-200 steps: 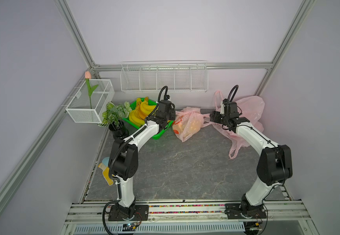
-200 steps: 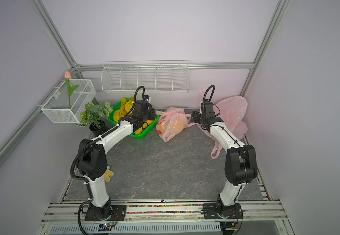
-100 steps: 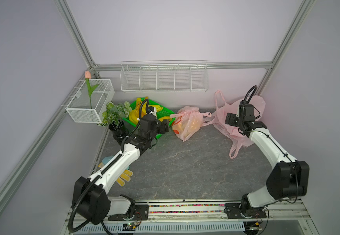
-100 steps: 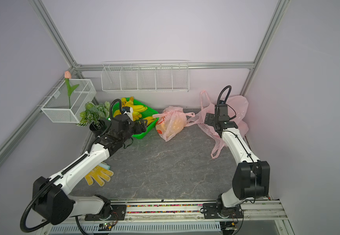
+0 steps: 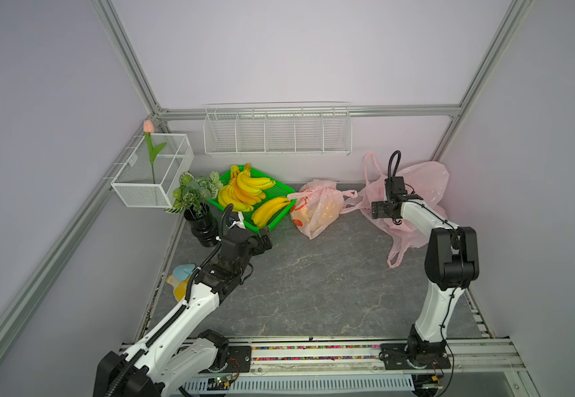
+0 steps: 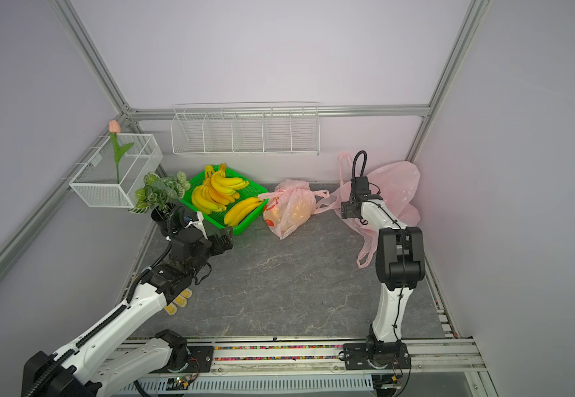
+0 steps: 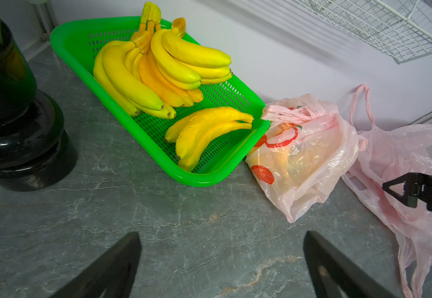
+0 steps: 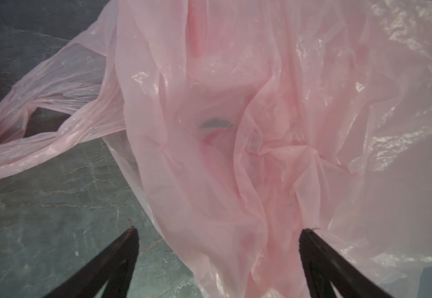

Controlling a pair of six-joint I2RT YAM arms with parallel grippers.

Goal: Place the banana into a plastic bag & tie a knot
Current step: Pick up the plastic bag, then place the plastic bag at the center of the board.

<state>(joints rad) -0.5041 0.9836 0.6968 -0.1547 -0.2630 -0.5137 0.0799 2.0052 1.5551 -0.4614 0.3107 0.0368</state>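
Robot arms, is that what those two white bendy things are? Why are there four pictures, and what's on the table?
Yes: two robot arms, the left arm and the right arm, fixed at the table's front edge. Two pictures are top views from a pair of cameras high up, side by side, so they look nearly alike. The other two come from small cameras on the arms' wrists. Each arm ends in a pincher called an end effector. On the grey table sit a green tray of bananas, a filled pink bag with something yellow showing through, a loose pink bag and a potted plant. The left end effector is open above the table near the tray; the right end effector is open over the loose pink bag. Neither holds anything.
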